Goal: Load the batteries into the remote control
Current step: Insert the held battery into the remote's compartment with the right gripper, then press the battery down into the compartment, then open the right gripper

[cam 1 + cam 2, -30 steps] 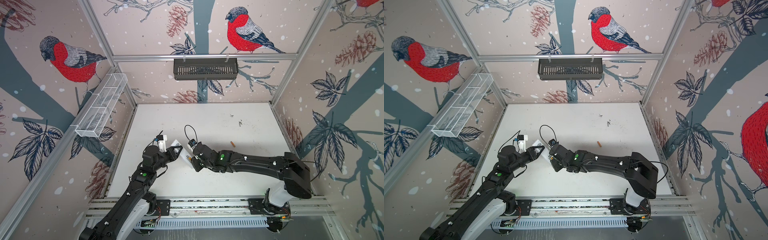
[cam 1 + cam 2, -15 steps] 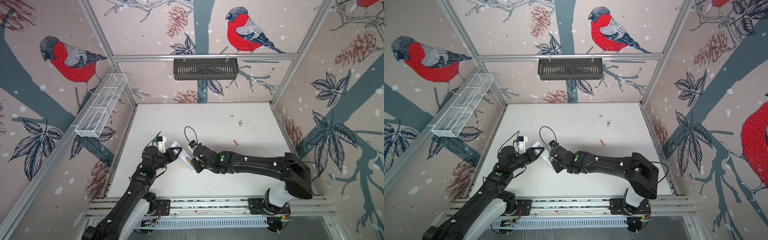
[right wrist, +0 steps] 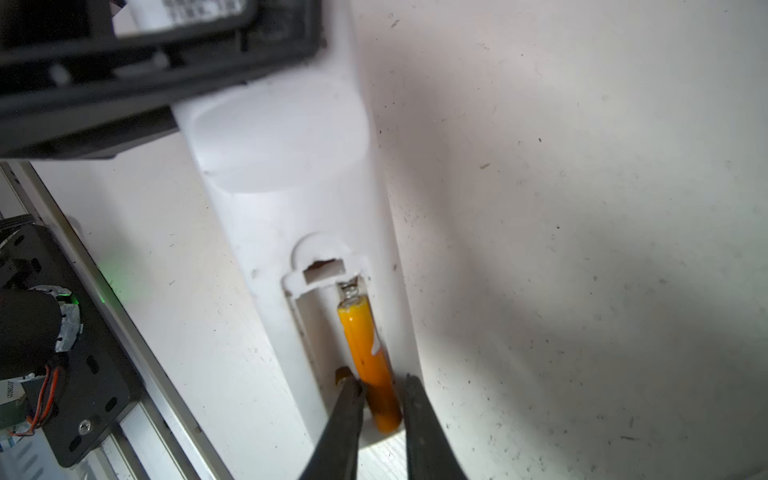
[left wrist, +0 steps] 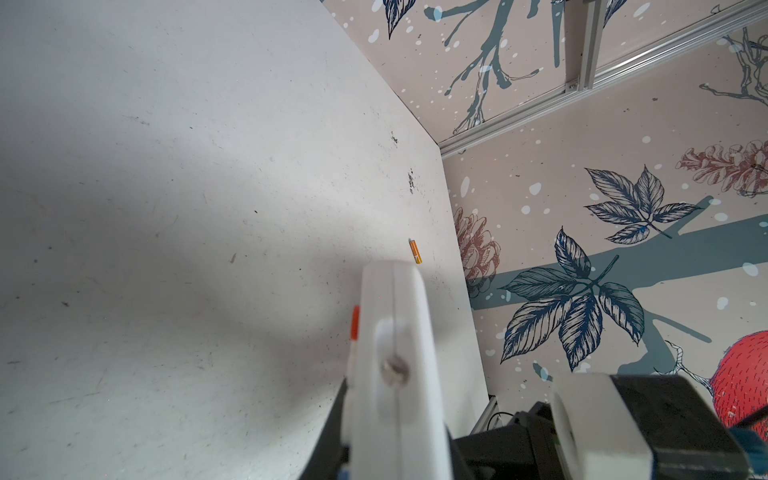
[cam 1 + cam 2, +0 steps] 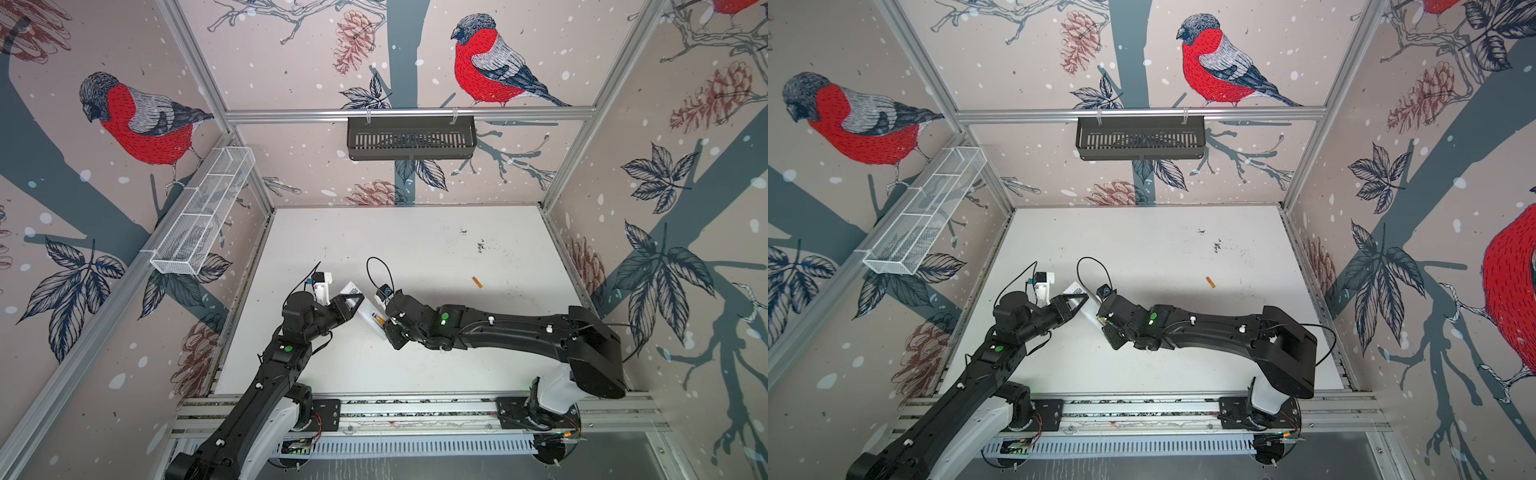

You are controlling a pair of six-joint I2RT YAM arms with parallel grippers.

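Observation:
The white remote control [image 5: 365,312] is held back up and slanted above the table, its upper end pinched in my left gripper [image 5: 353,300], which is shut on it. Its battery compartment is uncovered. One orange battery [image 3: 365,353] lies in the right-hand slot with its far end against the spring. My right gripper [image 3: 379,380] has its two dark fingers closed round that battery's near end. A second battery [image 5: 477,282] lies loose on the table to the right, also visible in the left wrist view [image 4: 415,252]. The remote's buttons are hidden.
The white table [image 5: 415,241] is walled in by bird-patterned panels. A black slotted basket [image 5: 411,137] hangs on the back wall and a white wire basket [image 5: 203,212] on the left wall. An aluminium rail [image 5: 415,409] with both arm bases runs along the front.
The loose battery has rolled a little to the right and away. Both arms and the remote have hardly moved.

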